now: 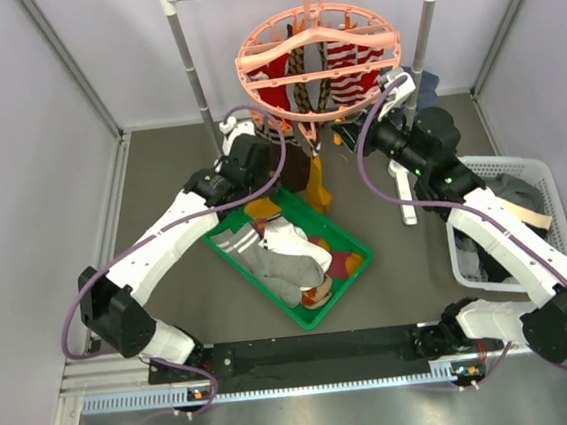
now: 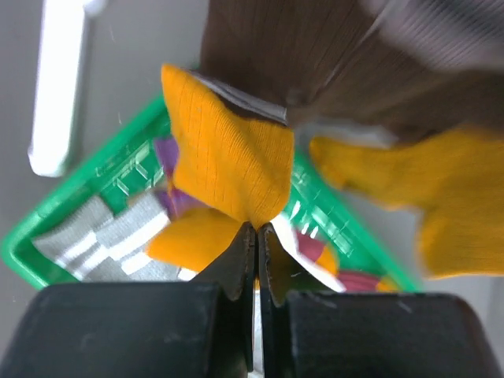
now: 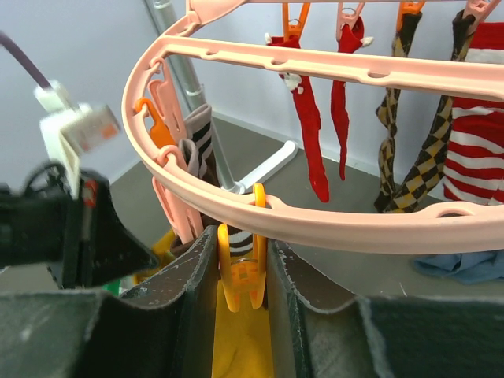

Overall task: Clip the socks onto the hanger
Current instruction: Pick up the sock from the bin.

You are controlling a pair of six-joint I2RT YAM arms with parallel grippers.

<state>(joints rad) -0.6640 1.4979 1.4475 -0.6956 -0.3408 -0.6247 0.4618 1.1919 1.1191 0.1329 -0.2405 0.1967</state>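
Left gripper: pinched shut on mustard sock
Right gripper: squeezing orange clip
Clip: on hanger ring

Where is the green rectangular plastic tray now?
Top view: the tray lies on the table between both arms, on the near side of the round pink plastic hanger.

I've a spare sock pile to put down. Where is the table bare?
Bare table shows in the far-left corner, between the left arm and the rail post; on the near side of the green tray, toward the arm bases; and between tray and white basket. It is crowded under the hanger, where hung socks and both arms meet.
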